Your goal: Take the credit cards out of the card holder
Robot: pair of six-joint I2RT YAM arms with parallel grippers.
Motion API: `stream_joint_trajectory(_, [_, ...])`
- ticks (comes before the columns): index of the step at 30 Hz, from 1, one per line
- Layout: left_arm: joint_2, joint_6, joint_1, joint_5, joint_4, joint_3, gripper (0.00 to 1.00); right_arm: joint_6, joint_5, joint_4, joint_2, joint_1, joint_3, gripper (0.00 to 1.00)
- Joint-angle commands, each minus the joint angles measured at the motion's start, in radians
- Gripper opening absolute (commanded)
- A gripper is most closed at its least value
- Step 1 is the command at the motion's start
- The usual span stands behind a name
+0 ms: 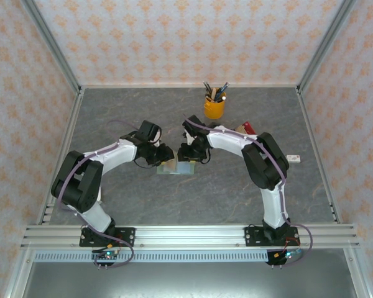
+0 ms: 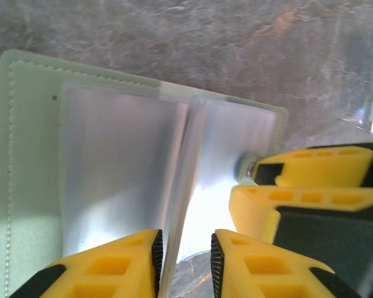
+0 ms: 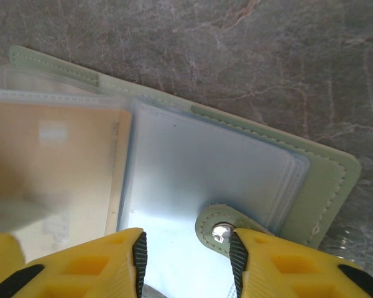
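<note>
Jaws of the left gripper (image 2: 186, 249) stand part-way apart, not clamped. They straddle the near edge of one clear sleeve (image 2: 176, 186), which rises on edge between the yellow fingertips. The sleeve brushes one pad, and a gap shows on the other side.

Outward from there, the card holder (image 2: 25, 161) lies open and flat near the middle of the table (image 1: 236, 192), between the two arms. Its sage-green cover sits under a fan of clear sleeves. Its long axis runs left to right across the table, from one gripper to the other, and the fold crosses that axis.

The right gripper (image 3: 186, 249) meets the holder from the opposite side, jaws likewise apart and grasping nothing. Its fingertips sit low over the flat sleeves, with the snap tab (image 3: 221, 231) just inside one finger. Whether they press down cannot be told.

A yellow credit card (image 3: 56, 164) shows through a raised sleeve on the left arm's side of the fold. This is likely the sleeve the left jaws straddle, so the left gripper is the nearer one. The card would have to slide out through the sleeve's open edge, but which edge is open cannot be told.
</note>
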Motion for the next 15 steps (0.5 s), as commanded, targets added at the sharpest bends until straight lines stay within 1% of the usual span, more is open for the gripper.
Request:
stream_joint_trajectory(1, [-0.054, 0.036, -0.007, 0.034, 0.013, -0.006, 0.33, 0.017, 0.024, 0.021, -0.043, -0.03, -0.042, 0.44])
stream_joint_trajectory(3, [-0.063, 0.038, -0.008, 0.055, 0.029, -0.012, 0.34, 0.029, 0.002, 0.052, -0.071, -0.043, -0.063, 0.44])
stream_joint_trajectory(6, [-0.056, 0.025, -0.009, 0.104, 0.081, -0.026, 0.34, 0.057, -0.074, 0.12, -0.104, -0.059, -0.098, 0.45])
stream_joint_trajectory(10, [-0.02, 0.012, -0.014, 0.124, 0.113, -0.03, 0.29, 0.093, -0.153, 0.197, -0.132, -0.071, -0.139, 0.45])
stream_joint_trajectory(15, [-0.002, -0.003, -0.024, 0.149, 0.154, -0.03, 0.25, 0.134, -0.166, 0.276, -0.188, -0.087, -0.199, 0.47])
